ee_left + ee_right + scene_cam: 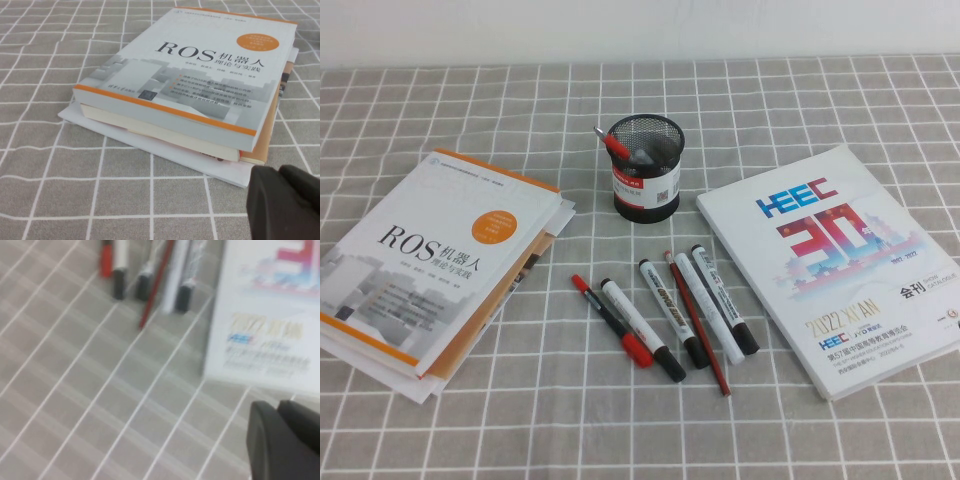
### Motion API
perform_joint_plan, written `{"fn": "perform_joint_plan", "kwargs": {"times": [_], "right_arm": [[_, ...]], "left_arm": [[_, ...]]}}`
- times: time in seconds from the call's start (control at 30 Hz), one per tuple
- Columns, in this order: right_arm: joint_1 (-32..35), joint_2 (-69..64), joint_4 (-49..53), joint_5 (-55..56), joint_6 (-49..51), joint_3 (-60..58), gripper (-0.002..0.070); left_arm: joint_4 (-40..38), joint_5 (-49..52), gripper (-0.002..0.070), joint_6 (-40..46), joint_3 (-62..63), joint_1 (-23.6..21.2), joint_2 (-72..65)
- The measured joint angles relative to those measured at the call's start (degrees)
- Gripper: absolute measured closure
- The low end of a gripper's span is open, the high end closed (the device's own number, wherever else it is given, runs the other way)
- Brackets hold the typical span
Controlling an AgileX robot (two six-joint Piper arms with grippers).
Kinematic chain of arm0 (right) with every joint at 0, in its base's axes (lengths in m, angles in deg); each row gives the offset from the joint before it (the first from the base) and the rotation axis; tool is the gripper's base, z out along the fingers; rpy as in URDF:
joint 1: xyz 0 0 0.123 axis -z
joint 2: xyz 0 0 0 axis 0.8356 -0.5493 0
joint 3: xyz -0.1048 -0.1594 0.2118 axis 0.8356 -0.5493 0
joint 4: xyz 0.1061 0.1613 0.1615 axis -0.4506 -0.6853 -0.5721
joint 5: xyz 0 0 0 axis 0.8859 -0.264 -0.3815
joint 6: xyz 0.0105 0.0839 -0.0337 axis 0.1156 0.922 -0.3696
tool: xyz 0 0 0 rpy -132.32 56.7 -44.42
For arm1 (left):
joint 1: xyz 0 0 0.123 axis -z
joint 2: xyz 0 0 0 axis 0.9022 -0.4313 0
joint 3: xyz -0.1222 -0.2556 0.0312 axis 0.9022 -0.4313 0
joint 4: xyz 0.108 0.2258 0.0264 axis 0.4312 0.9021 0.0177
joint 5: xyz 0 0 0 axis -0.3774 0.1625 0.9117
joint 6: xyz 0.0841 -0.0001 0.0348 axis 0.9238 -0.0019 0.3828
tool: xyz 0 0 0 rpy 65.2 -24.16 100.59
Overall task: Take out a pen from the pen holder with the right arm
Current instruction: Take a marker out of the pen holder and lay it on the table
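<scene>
So the black mesh pen holder (645,160) sits in the upper middle of the high view, on the grey checked cloth (520,420). One red pen (612,143) is in it, leaning out over the rim toward the upper left. Not taken out yet.

Just below the holder six loose pens (665,315) lie side by side: a red one, three white markers with black caps, an all-white one, and a thin red pencil. A stack of books (440,260) with a ROS title on top fills the left of the frame. A white HEEC catalogue (840,260) lies on the right.

Neither arm shows in the high view. The right gripper (278,409) is a dark lump in the lower right corner of its wrist view, closed up with nothing in it, above the cloth near the catalogue's corner. The left gripper (278,172) sits in the lower right of its own view, beside the book stack, pinched together and empty too.
</scene>
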Motion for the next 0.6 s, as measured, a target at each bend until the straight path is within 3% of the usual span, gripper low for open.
{"fn": "perform_joint_plan", "kwargs": {"times": [0.4,0.6], "right_arm": [[20.3,20.5,-7.4,47.4,0.0,-40.9,0.0688],[24.9,33.8,-8.2,57.0,0.0,-54.3,0.0688]], "left_arm": [[0.0,0.0,0.0678,0.0,0.0,0.0,0.0],[0.0,0.0,0.0678,0.0,0.0,0.0,0.0]]}}
